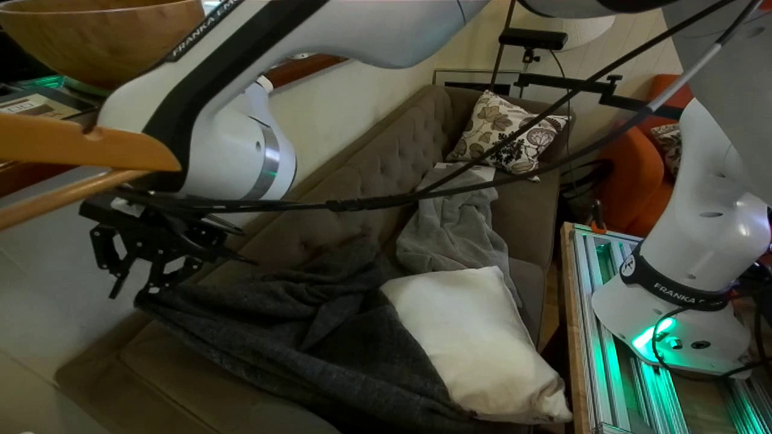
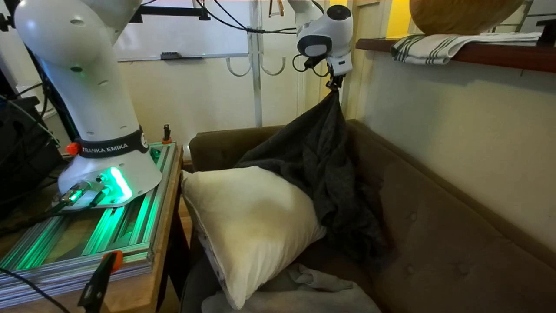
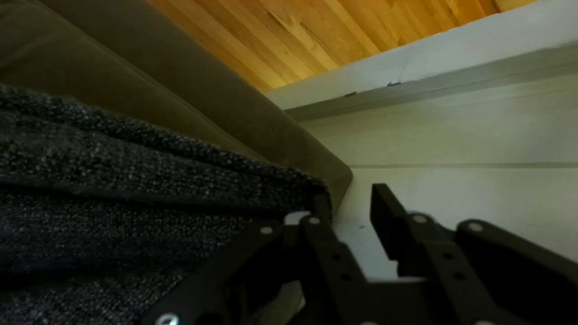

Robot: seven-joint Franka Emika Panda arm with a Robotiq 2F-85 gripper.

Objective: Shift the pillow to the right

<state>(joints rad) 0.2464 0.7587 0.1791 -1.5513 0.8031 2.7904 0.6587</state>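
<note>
Pillow (image 1: 476,340): your task item; white, lying tilted on the seat of the sofa (image 1: 181,374), lower than the claw (image 3: 347,210) and well apart from it

Claw state: fingers (image 3: 399,228) apart; in the wrist view you see the pale wall (image 3: 474,194) through the gap between them

Claw position: higher than the sofa back, near the sofa's corner

Pillow relative to claw: in an exterior view you find the pillow (image 2: 252,208) below the claw and to its left in the frame; in an exterior view the claw (image 1: 134,290) is at upper left, with the pillow at lower right

Dark blanket (image 2: 321,148): spans the space between claw and pillow; one corner is raised to the claw, against one finger in the wrist view; you cannot tell how firmly it is caught; the cloth slopes down to the seat and meets the pillow's edge

Grey throw (image 1: 449,235): on the seat, just beside the pillow, on the side toward the patterned cushion (image 1: 509,135)

Table (image 2: 164,226): carries your arm base (image 2: 130,169); one pillow corner lies just beside the table edge; you cannot tell whether they touch

Shelf (image 2: 499,56): bears a striped towel (image 2: 425,48) and a wooden bowl (image 2: 464,15)
</note>
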